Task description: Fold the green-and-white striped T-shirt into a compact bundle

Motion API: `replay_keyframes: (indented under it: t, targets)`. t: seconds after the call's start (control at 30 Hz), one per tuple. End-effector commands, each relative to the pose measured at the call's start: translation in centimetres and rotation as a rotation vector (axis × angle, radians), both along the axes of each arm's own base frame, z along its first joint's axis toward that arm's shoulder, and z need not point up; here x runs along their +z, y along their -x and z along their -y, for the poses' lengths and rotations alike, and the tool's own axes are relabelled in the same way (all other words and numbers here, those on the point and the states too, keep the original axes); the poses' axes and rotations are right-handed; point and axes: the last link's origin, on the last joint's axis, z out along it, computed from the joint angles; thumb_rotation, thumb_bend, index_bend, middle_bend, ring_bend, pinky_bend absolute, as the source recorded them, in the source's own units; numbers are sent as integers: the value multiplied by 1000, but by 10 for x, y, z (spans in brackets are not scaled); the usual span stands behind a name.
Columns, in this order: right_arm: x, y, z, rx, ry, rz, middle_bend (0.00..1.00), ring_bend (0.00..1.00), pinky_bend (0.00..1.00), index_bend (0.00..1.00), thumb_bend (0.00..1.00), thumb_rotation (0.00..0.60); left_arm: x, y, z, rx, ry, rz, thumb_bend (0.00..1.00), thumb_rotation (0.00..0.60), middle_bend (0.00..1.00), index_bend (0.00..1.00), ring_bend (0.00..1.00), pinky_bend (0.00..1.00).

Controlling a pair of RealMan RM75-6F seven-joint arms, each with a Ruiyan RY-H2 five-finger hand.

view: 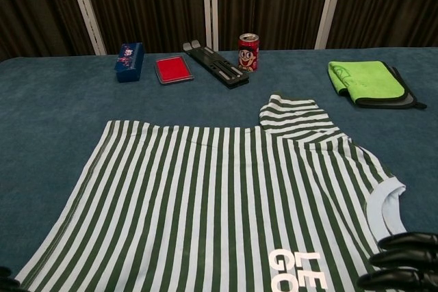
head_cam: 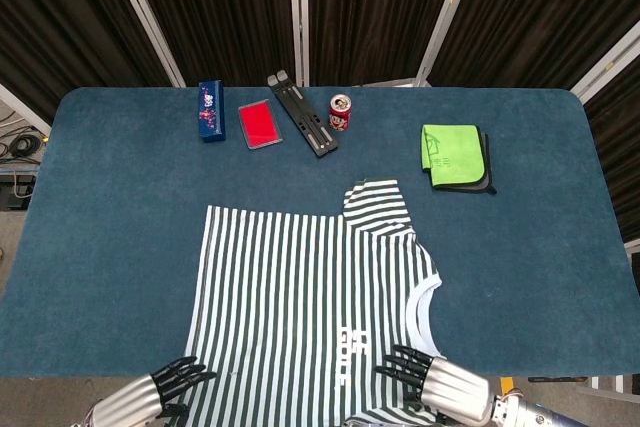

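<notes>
Lying T-shirt [head_cam: 310, 297] under both robot hands

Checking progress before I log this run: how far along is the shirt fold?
Done: nothing folded; the striped T-shirt lies spread flat, one sleeve out toward the can.
In hand: the left robot hand and right robot hand sit at the near edge of the shirt; whether they grip it is not clear.
Left: every fold into a bundle.
</notes>
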Motion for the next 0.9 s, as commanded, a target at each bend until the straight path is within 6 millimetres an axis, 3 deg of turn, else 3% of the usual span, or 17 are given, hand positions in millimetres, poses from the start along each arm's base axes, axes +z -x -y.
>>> replay_keyframes:
  t: [0.03, 0.47, 0.9]
  targets:
    - [-1, 1, 5, -19, 14, 2, 48, 0, 0, 782, 441, 600, 0, -1, -5, 17, -14, 12, 566, 600, 0, 771, 0, 0]
    - [-3, 6, 61, -174, 169, 28, 47, 0, 0, 782, 441, 600, 3, -6, -76, 175, -187, 44, 565, 600, 0, 764, 0, 0]
    - [-15, 3, 144, -371, 275, 19, 46, 0, 0, 782, 441, 600, -5, -18, -174, 349, -260, 29, 565, 600, 0, 763, 0, 0]
